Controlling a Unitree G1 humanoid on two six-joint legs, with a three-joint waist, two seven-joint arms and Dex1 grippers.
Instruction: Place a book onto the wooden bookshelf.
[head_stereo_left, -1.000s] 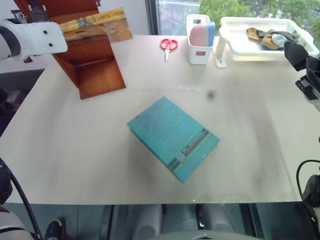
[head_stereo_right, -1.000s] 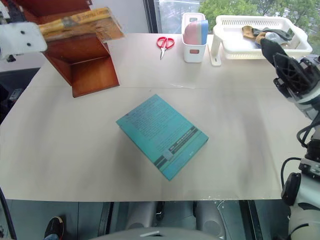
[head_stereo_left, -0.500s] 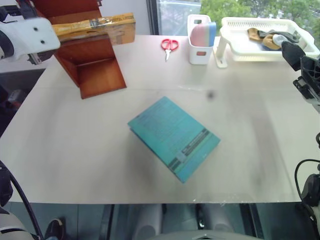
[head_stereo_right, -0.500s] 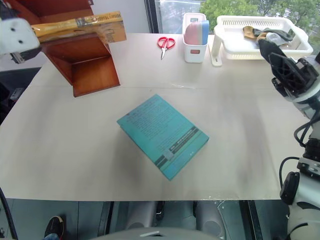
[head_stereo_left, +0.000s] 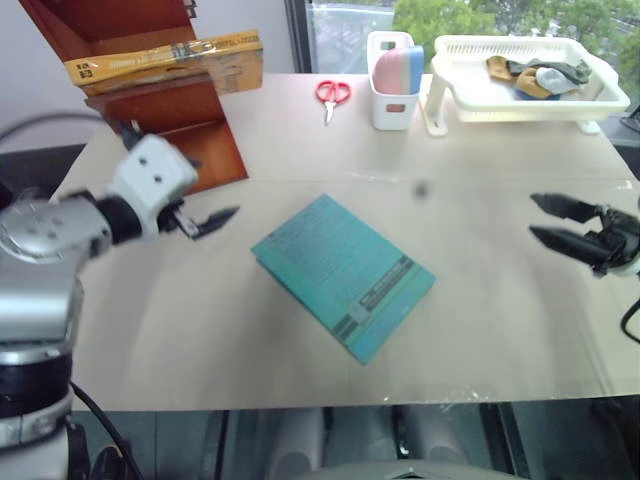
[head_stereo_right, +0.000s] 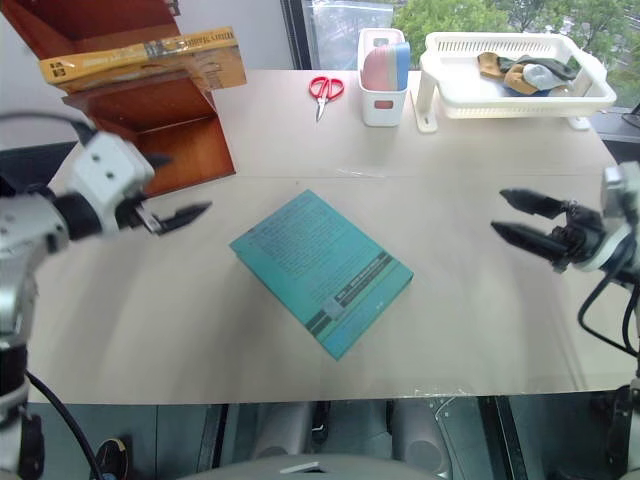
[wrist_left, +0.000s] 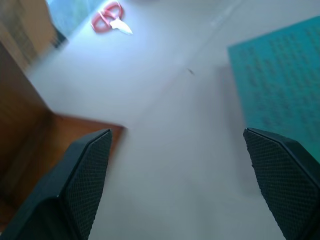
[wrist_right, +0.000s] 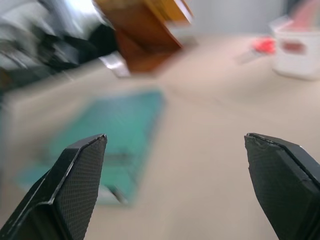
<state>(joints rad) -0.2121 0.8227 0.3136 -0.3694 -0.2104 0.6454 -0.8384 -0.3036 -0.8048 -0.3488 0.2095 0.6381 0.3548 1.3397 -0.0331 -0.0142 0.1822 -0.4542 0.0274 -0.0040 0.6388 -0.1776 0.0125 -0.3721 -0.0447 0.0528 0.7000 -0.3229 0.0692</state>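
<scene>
Head views are looking down over the table; wrist views are facing its teal book, close.

L pincer, R pincer open.

Wore a white, boxy wrist housing with rounded corners and two small dark screw holes on the left arm. Behind it, showed a black collar and a glossy silver-grey cylindrical forearm, then a wider grey segment below. Trailed a thin black cable in an arc above that wrist, and a thicker black cable near the lower left. Ended in the left claw, two slim, tapering black fingers. Carried the right claw on a black, knuckled mount with a white shell behind and a black cable looping under. Up close, had fingers of matte black with a fine cross-hatched texture and chamfered edges.
</scene>
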